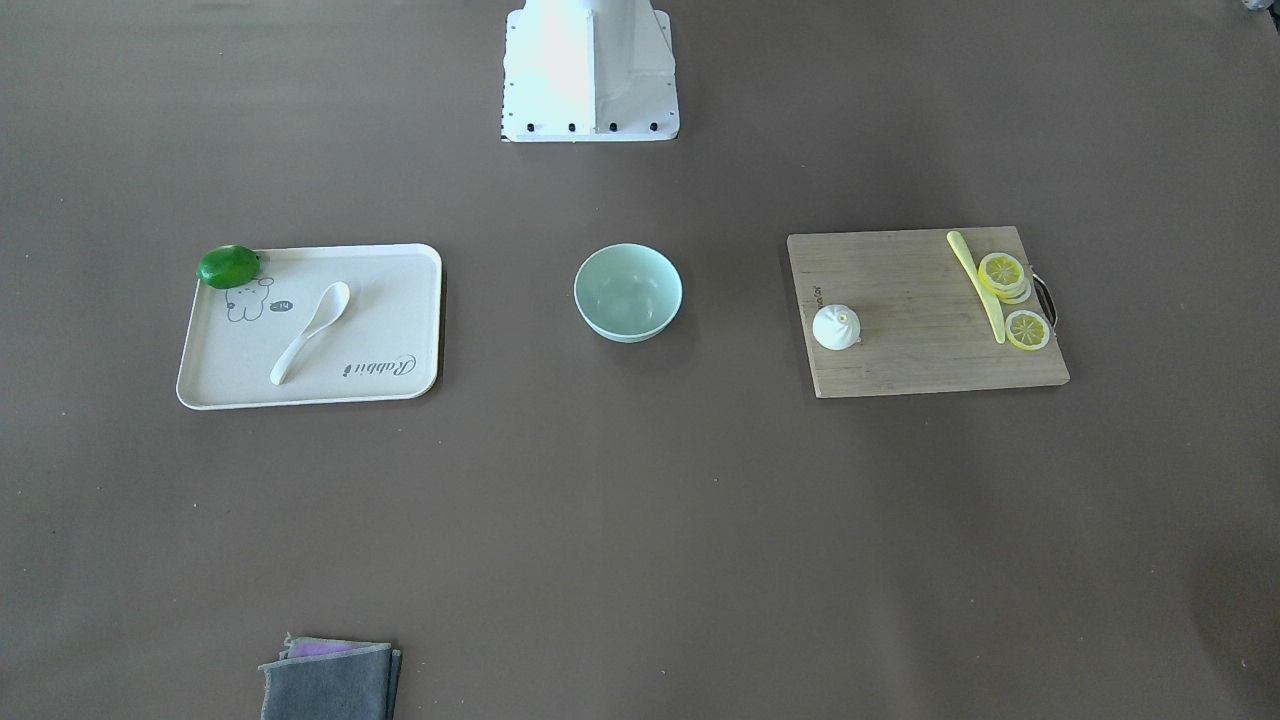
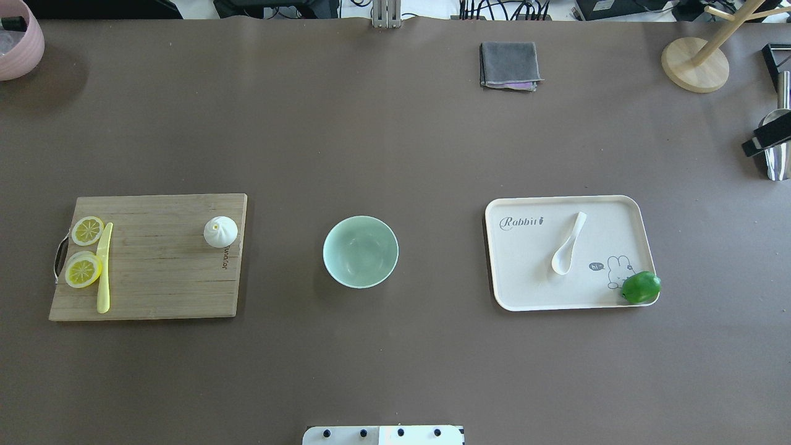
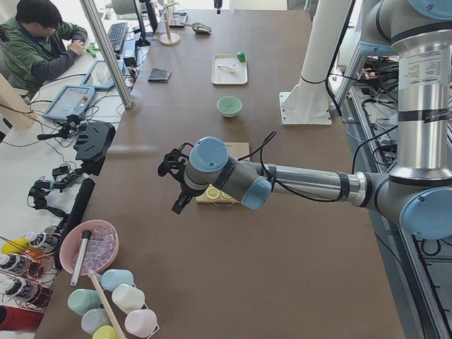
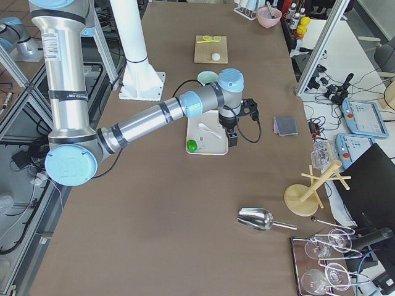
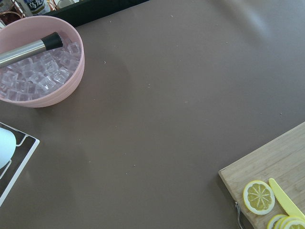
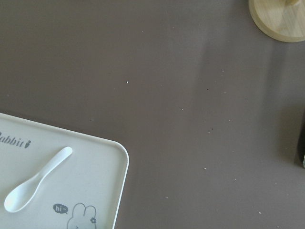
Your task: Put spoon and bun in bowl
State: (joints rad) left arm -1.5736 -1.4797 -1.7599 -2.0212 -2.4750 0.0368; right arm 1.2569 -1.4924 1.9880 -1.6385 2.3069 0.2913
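Observation:
The white spoon (image 2: 568, 244) lies on a cream tray (image 2: 568, 198); it also shows in the right wrist view (image 6: 35, 179). The white bun (image 2: 220, 232) sits on a wooden cutting board (image 2: 160, 272). The mint-green bowl (image 2: 360, 251) stands empty between them. My left gripper (image 3: 178, 198) shows only in the exterior left view, above the table beyond the board's lemon end. My right gripper (image 4: 233, 139) shows in the exterior right view and at the right edge of the top view, above the tray's outer edge. I cannot tell whether either is open or shut.
A green lime (image 2: 641, 287) sits on the tray's corner. Lemon slices (image 2: 83, 270) and a yellow knife (image 2: 104, 272) lie on the board. A grey cloth (image 2: 509, 65), a wooden stand (image 2: 694, 63) and a pink bowl of ice (image 5: 38, 71) stand at the table's edges.

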